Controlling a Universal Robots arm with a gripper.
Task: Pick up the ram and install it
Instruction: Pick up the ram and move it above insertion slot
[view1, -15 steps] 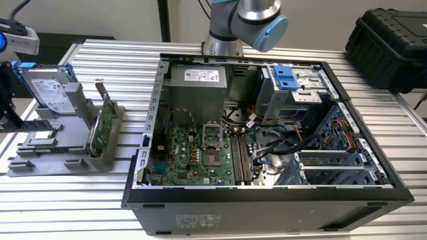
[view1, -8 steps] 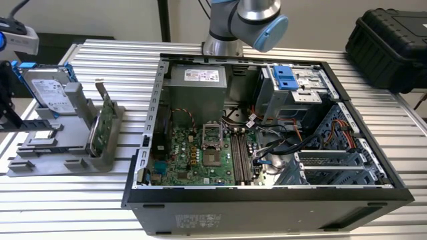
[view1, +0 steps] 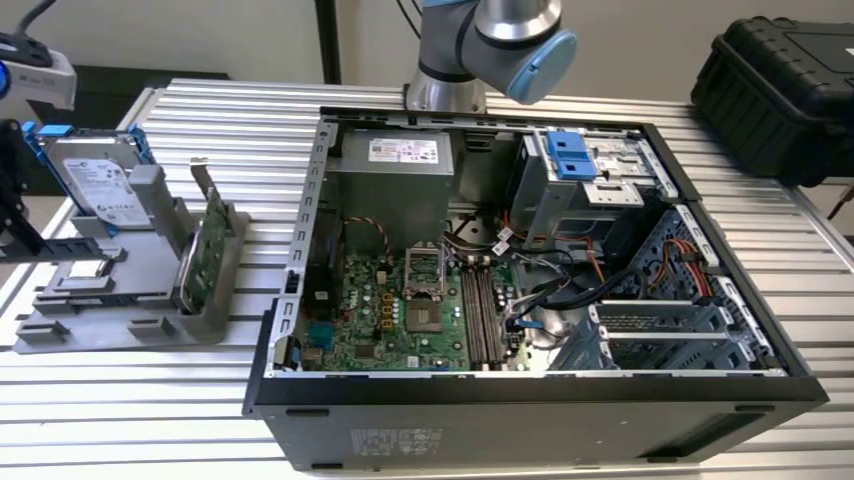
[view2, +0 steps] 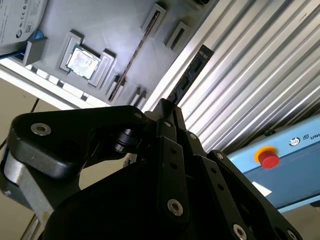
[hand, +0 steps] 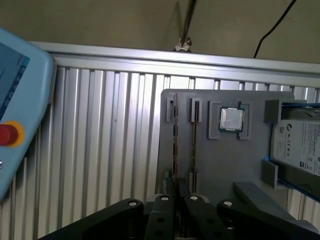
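**A:** What sits closest to the lens?

**B:** The pincer (hand: 178, 196). In both wrist views its black links and bolts crowd the foreground, and the two fingers are drawn close together.

**A:** Closed on anything?

**B:** On the ram (view2: 190, 75). The second wrist view shows its dark face with small black chips rising from the fingertips. The first wrist view has it edge-on, a thin line running out from between the fingers.

**A:** And where is that on the surface (view1: 240, 110)?

**B:** Over the grey holder (hand: 220, 165), which lies by the surface's edge at the exterior view's left. The ram hangs along the slot nearest the holder's own edge. Whether it is quite clear of that slot, I cannot tell.

**A:** What else is in the holder?

**B:** A second stick (hand: 194, 145) stands on edge in the next slot, just beside the ram. A processor chip (hand: 232, 120) lies in a square recess, and a hard drive (view1: 100, 185) in a blue frame leans at the far end. A green card (view1: 203, 255) stands upright on the side toward the computer case (view1: 534, 395).

**A:** And the case itself?

**B:** It lies open across the middle of the surface, motherboard (view1: 400, 310) facing up, well apart from the ram. A light-blue pendant (hand: 20, 100) with a red button is near the holder's slotted end.
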